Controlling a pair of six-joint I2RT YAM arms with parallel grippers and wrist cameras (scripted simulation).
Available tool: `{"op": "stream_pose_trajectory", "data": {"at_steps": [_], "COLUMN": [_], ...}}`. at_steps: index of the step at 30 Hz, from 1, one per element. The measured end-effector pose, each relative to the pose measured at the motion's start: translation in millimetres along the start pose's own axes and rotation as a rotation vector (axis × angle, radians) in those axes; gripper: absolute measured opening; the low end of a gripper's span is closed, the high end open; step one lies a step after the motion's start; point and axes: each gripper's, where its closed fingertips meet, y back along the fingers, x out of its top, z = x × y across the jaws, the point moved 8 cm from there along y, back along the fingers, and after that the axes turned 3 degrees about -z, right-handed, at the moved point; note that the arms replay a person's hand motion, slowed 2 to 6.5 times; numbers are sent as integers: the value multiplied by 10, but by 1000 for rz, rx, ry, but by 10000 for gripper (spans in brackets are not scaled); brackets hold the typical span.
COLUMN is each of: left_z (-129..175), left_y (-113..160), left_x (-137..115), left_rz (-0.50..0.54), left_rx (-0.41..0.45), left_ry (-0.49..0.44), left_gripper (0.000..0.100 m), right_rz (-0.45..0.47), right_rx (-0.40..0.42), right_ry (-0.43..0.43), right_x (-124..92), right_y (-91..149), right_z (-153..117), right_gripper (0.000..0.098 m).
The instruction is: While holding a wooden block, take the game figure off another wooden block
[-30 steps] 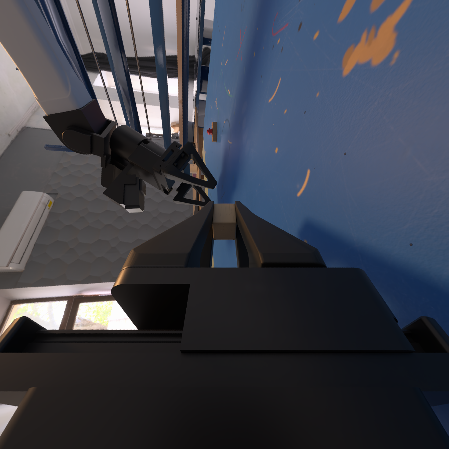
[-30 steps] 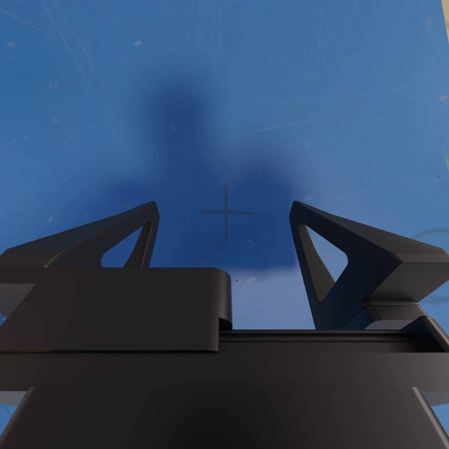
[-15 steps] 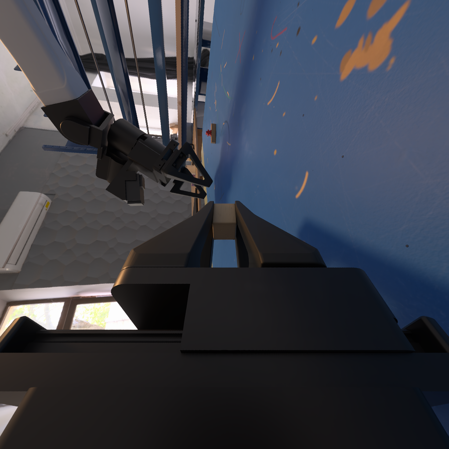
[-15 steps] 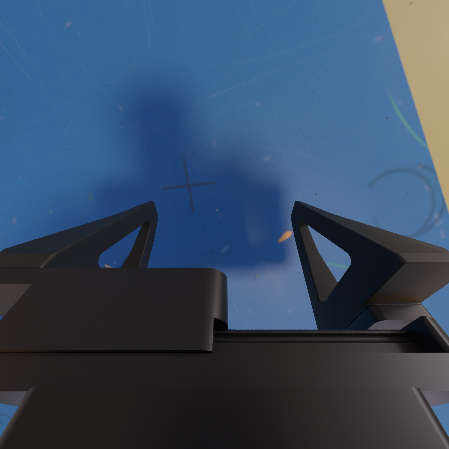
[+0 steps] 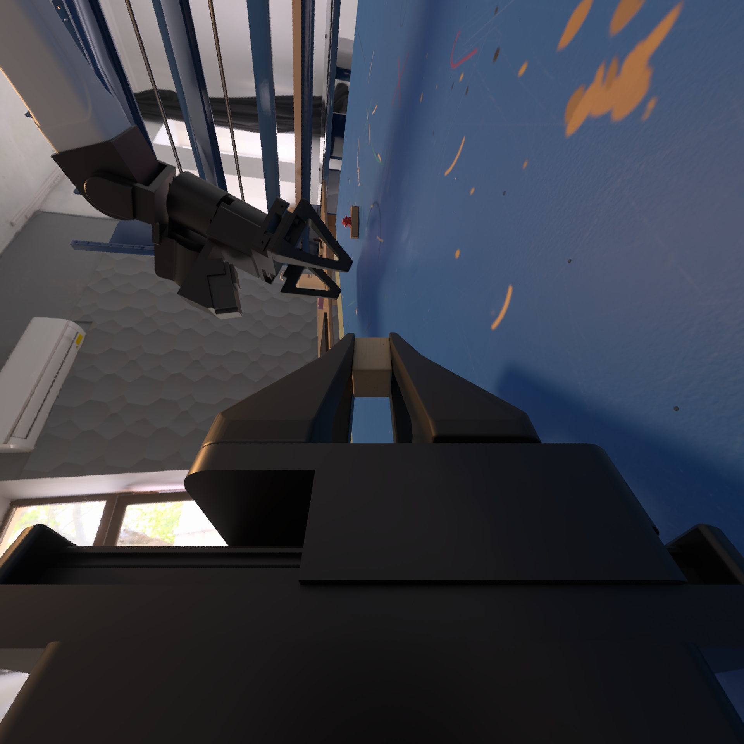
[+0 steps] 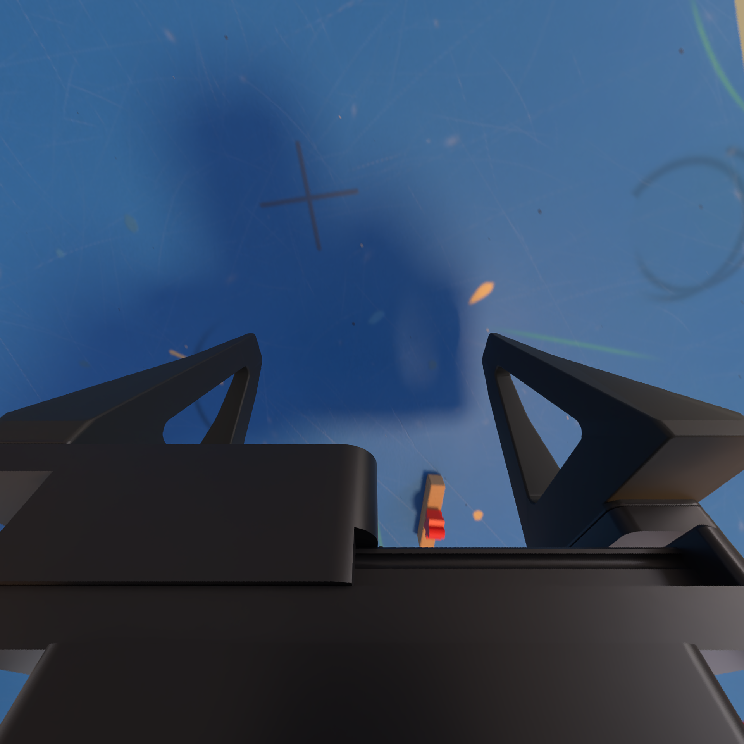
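Note:
My left gripper (image 5: pixel 371 342) is shut on a pale wooden block (image 5: pixel 370 370) and holds it off the blue table. A small red game figure (image 5: pixel 346 221) sits on a brown wooden block (image 5: pixel 354 222) far off on the table. In the right wrist view the same red figure (image 6: pixel 435 523) and its block (image 6: pixel 432 499) show low between my fingers, close to the gripper body. My right gripper (image 6: pixel 372 350) is open and empty, pointing down at the table; it also shows in the left wrist view (image 5: pixel 344 277), above the table, nearer than the figure.
The blue table top (image 5: pixel 604 241) has orange paint marks and scratches. A dark cross mark (image 6: pixel 309 196) and a drawn circle (image 6: pixel 692 229) lie on the table under my right gripper. The table's tan edge (image 5: pixel 327 322) runs past the right gripper.
My right gripper has moved over the table toward the figure. The figure and its block have come into the right wrist view. My left gripper has stayed still with its block.

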Motion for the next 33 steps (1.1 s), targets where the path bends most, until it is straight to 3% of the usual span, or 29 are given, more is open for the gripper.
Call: {"op": "stream_pose_trajectory", "data": {"at_steps": [8,20,33], "left_z": [-4,-13,-58], "left_y": [5,7,8], "left_x": [0,0,-3], "left_rz": [3,5,3], "left_rx": [1,5,27], "left_ry": [9,14,7], "left_gripper": [139,139,139], "right_rz": [-23,-57,-64], "right_rx": [-64,-81,-79], "right_ry": [-60,-166,-217], "right_x": [-300,-844,-1152], "right_y": [222,322,342], "right_z": [68,10,-97], "right_gripper": [939,939,940]}}
